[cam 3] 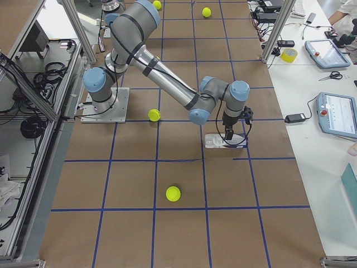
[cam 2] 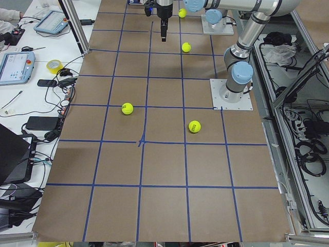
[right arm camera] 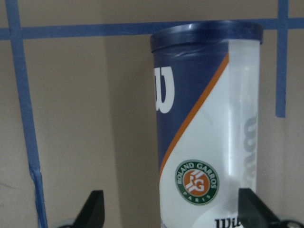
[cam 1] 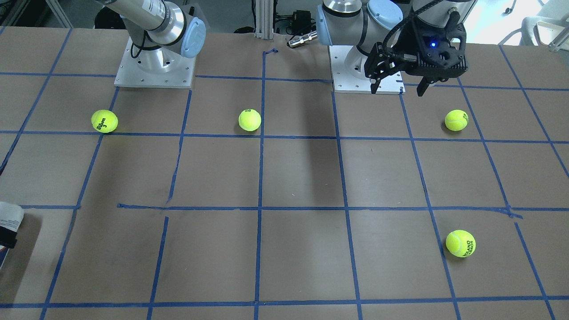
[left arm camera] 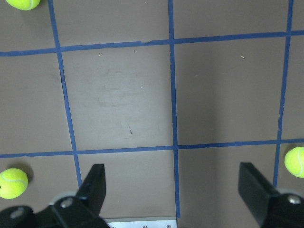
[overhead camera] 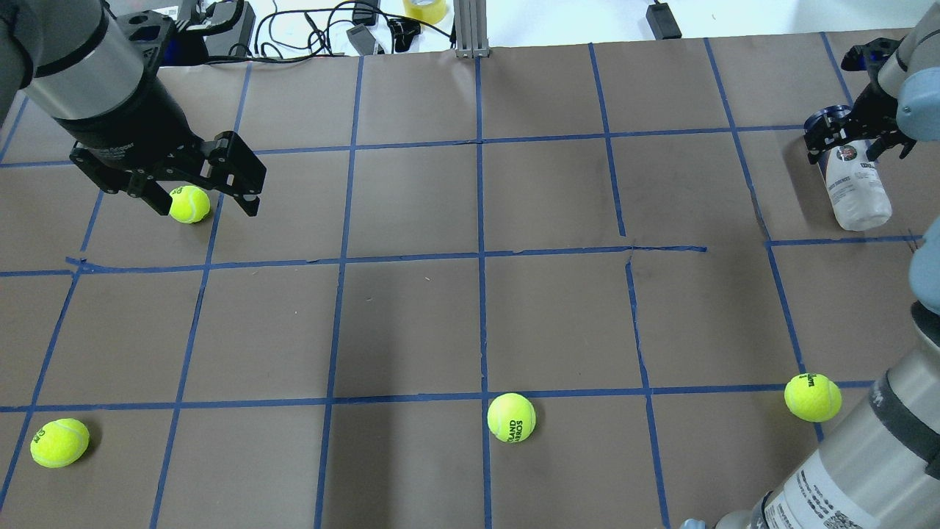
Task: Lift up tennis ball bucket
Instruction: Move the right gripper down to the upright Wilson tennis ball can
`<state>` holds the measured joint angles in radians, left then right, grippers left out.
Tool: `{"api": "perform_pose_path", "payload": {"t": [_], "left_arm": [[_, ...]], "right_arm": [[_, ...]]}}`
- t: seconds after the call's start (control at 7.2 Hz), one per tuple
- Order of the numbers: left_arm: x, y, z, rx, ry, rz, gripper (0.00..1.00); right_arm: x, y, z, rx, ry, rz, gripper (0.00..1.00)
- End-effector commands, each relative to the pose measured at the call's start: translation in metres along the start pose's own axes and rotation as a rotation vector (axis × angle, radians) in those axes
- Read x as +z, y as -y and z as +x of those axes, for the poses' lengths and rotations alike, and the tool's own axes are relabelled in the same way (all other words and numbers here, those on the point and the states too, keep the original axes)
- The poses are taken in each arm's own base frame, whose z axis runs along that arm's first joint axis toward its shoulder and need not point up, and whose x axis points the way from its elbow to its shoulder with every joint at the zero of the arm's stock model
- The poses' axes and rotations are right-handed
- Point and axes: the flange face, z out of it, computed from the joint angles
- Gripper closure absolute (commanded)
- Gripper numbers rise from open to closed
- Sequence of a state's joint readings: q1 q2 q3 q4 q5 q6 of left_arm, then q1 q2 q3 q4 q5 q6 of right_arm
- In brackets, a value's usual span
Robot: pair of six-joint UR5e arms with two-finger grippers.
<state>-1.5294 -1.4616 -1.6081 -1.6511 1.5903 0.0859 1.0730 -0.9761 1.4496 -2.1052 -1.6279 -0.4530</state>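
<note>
The tennis ball bucket is a slim can with a navy and white "W" label and a dark blue rim. It lies on its side at the table's far right, and also shows in the right wrist view and the exterior right view. My right gripper is open and is above the can. Its right finger is over the can, the left one off to the can's left. My left gripper is open and empty, raised above the table; it also shows in the front-facing view.
Several yellow-green tennis balls lie on the brown, blue-taped table: one under my left gripper, one at the near left, one near the middle, one at the near right. Cables and boxes lie beyond the far edge.
</note>
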Motion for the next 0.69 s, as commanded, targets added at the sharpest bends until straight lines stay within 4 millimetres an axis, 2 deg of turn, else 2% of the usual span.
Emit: {"api": "perform_pose_path", "payload": {"t": [0.0, 0.42, 0.56], "left_arm": [[0.001, 0.001, 0.000, 0.000, -0.001, 0.002, 0.00], [0.001, 0.003, -0.001, -0.002, -0.002, 0.002, 0.00], [0.001, 0.004, -0.002, -0.005, 0.000, 0.010, 0.00]], "right_arm": [[-0.019, 0.002, 0.003, 0.000, -0.015, 0.022, 0.00], [0.006, 0.000, 0.010, -0.031, -0.002, -0.001, 0.00], [0.024, -0.001, 0.015, -0.045, 0.007, -0.012, 0.00]]}}
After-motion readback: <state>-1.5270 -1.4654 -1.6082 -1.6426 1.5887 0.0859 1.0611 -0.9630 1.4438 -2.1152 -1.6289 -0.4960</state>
